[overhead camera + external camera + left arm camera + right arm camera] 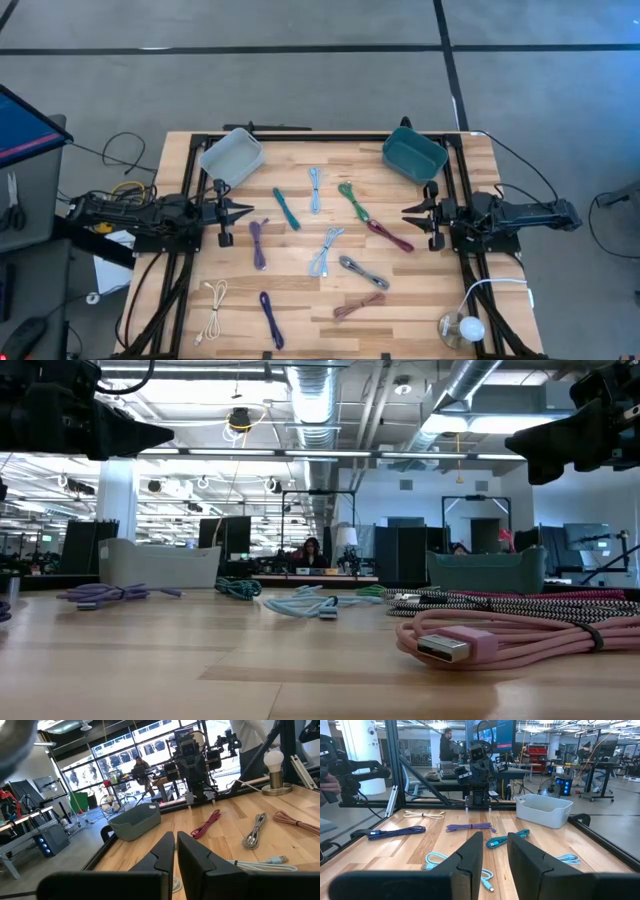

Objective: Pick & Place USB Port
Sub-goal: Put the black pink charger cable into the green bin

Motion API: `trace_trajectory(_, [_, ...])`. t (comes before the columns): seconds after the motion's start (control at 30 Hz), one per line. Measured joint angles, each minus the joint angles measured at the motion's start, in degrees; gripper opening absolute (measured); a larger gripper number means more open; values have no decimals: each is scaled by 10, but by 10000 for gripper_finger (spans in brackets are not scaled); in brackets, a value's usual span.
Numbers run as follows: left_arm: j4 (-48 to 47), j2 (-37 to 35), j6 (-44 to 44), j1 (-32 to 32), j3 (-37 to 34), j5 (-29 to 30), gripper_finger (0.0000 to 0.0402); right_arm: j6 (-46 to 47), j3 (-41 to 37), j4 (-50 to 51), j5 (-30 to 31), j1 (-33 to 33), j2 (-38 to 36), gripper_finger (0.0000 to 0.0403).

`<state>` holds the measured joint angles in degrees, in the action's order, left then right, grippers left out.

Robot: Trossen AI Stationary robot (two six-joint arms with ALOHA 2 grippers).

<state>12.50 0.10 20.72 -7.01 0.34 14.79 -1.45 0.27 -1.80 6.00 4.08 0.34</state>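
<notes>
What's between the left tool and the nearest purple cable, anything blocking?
Nothing visible. The left tool sits at the table's left edge, fingers shut and empty; the purple cable lies just beyond it on bare wood. The other cables lie farther off. The right tool waits at the opposite edge.

Table (420,290): pale wood planks, smooth, faint sheen. Bins (232,155): matt plastic. Pink cable (520,640): smooth jacket, metal plug.
</notes>
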Motion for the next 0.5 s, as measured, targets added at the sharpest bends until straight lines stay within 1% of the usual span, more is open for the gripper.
trace_trajectory(0.33, [7,1,0,0,0,1,22,0,0,-4,0,0,0,82])
trace_trajectory(0.5, [7,9,-16,0,0,2,22,0,0,-4,0,0,0,82])
